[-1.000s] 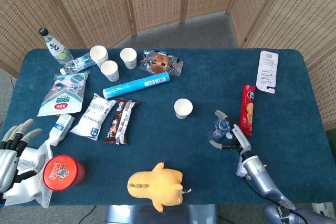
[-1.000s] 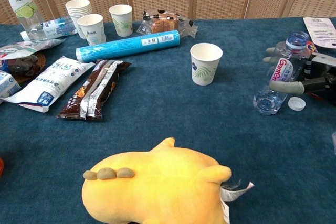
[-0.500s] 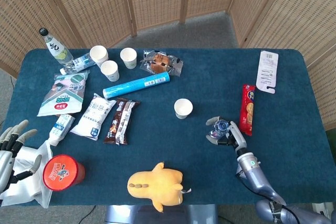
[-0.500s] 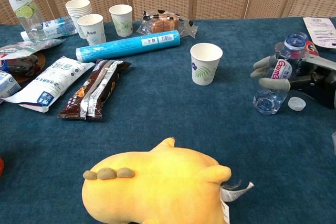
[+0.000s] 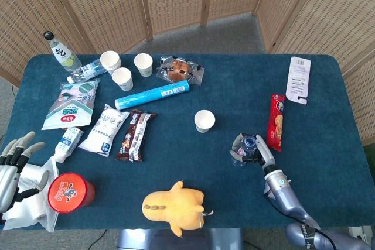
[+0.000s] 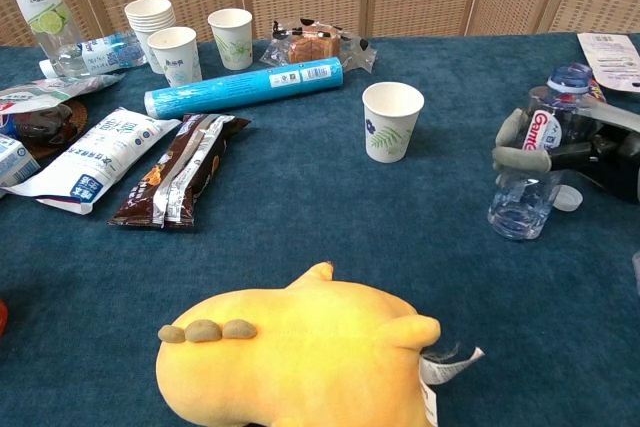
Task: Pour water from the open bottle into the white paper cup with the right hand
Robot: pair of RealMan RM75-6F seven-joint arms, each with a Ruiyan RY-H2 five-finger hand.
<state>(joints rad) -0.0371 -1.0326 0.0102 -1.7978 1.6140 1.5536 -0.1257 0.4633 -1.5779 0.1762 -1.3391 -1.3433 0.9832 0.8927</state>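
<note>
The open bottle [image 6: 540,165] stands upright on the blue bench [image 6: 330,217], gripped by the right robot hand [image 6: 585,147] — fingers wrapped around its label. The white paper cup [image 6: 392,121] sits at its ten o'clock, well apart. Left robot hand [image 5: 13,165] — fingers spread, holding nothing.

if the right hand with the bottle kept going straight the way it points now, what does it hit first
Probably the white paper cup. The right hand grips the open bottle, its fingers reaching leftward across bare table; nothing shows between them, though the line may pass just in front of the cup.
</note>
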